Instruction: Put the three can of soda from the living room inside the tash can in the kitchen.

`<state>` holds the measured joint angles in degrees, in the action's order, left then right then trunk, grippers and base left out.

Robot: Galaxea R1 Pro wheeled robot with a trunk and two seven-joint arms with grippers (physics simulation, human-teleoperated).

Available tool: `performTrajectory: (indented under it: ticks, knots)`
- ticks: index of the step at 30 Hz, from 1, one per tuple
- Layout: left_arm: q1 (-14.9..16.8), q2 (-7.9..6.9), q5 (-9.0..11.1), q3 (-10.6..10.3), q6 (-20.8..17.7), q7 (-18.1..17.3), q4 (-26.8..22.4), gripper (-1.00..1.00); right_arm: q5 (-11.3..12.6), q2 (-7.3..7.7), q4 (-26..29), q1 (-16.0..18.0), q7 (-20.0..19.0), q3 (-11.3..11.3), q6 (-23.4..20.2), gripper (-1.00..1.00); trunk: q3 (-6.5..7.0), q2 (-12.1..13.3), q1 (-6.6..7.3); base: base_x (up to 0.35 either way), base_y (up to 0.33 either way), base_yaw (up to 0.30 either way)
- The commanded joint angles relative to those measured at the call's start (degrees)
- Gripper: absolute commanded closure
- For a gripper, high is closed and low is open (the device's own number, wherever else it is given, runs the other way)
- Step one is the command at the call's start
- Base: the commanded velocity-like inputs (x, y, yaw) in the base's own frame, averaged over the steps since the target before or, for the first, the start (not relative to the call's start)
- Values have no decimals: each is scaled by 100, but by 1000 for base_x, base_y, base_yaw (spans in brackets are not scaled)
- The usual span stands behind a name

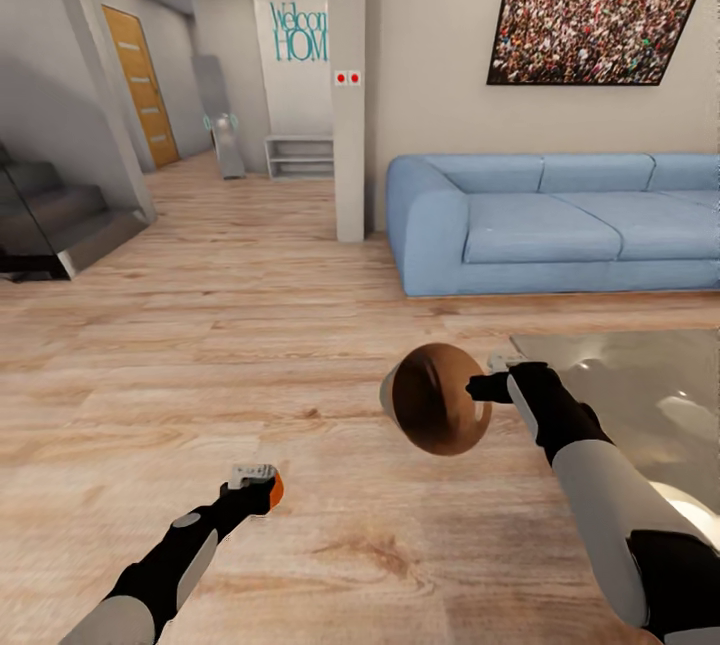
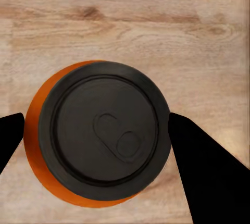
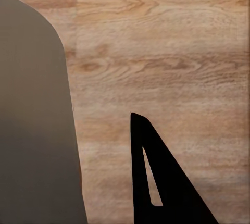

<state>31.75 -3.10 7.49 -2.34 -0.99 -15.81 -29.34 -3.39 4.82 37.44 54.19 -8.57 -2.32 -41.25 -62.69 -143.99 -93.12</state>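
Note:
An orange can of soda [image 1: 277, 488] is held over the wood floor by my left gripper [image 1: 262, 485], which is shut on it. In the left wrist view the can [image 2: 99, 130] shows its dark top end, with a black finger [image 2: 208, 166] pressed against each side. The tash can [image 1: 437, 412] hangs tilted in the air, its coppery-brown inside facing the head camera. My right gripper [image 1: 482, 387] is shut on its rim. In the right wrist view the bin's grey outer wall [image 3: 31, 120] stands next to one black finger [image 3: 156, 177].
I am in the living room. A light-blue sofa [image 1: 560, 225] stands ahead on the right, and a glossy low table [image 1: 640, 375] lies beside my right arm. A white pillar [image 1: 350, 125], dark stairs [image 1: 60, 225] and a hallway with a wooden door [image 1: 140, 85] lie ahead on the left.

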Motion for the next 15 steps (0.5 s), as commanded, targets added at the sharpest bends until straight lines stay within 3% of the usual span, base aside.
performTrajectory:
  ticks: [1, 7, 12, 15]
  knots:
    - [-1, -3, -13, -2, -9, -2, -35, 100, 71, 0, -15, 1, 0, -9, -5, 100, 23, 1, 3, 0, 0, 0]
    - [-6, -25, -11, 1, -244, -23, -419, 100, 74, 11, -84, -3, -3, -25, -18, 100, 156, 9, 18, 0, 0, 0]
    - [-182, -35, -10, 4, -654, -32, -1117, 100, 70, 14, -201, -4, -4, -25, -39, 100, 267, 16, 31, 0, 0, 0]
    - [-448, -39, -10, 5, -1015, -34, -1788, 100, 68, 21, -290, -4, -11, -24, -49, 100, 334, 20, 39, 0, 0, 0]
